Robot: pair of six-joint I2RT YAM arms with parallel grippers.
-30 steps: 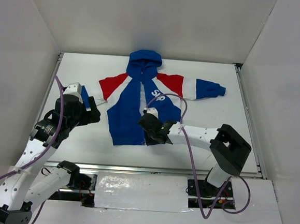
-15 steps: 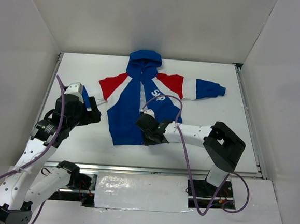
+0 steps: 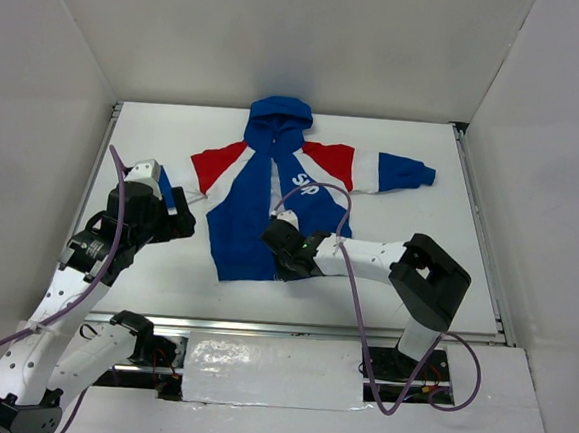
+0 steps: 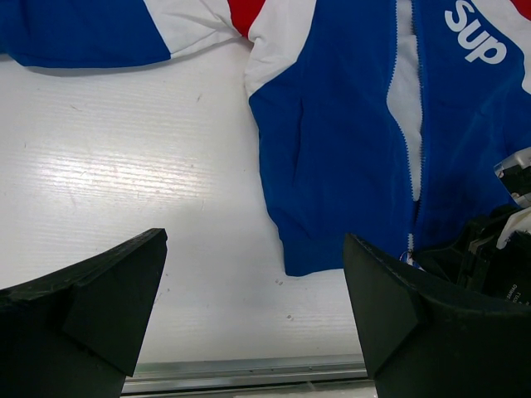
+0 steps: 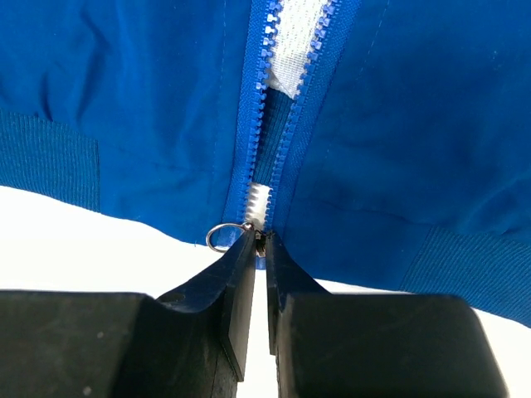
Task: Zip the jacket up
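The jacket (image 3: 249,223) lies flat on the white table, hood at the far end, front zipper open with a white lining showing. My right gripper (image 3: 284,261) is at the bottom hem, shut on the zipper pull (image 5: 260,240) at the zipper's lower end; a small metal ring (image 5: 222,238) sticks out to the left of the fingertips. In the right wrist view the blue jacket front (image 5: 149,99) fills the frame, its teeth apart above the slider. My left gripper (image 3: 174,217) is open and empty, left of the jacket (image 4: 332,149), over bare table (image 4: 124,182).
The table's metal front edge (image 4: 249,365) runs just below the left gripper. The jacket's left sleeve (image 4: 83,37) lies near the left arm, and the right sleeve (image 3: 405,172) stretches toward the far right. White walls enclose the table.
The right arm has shifted a little to the left and its gripper has settled at the bottom hem. The left arm has not moved.
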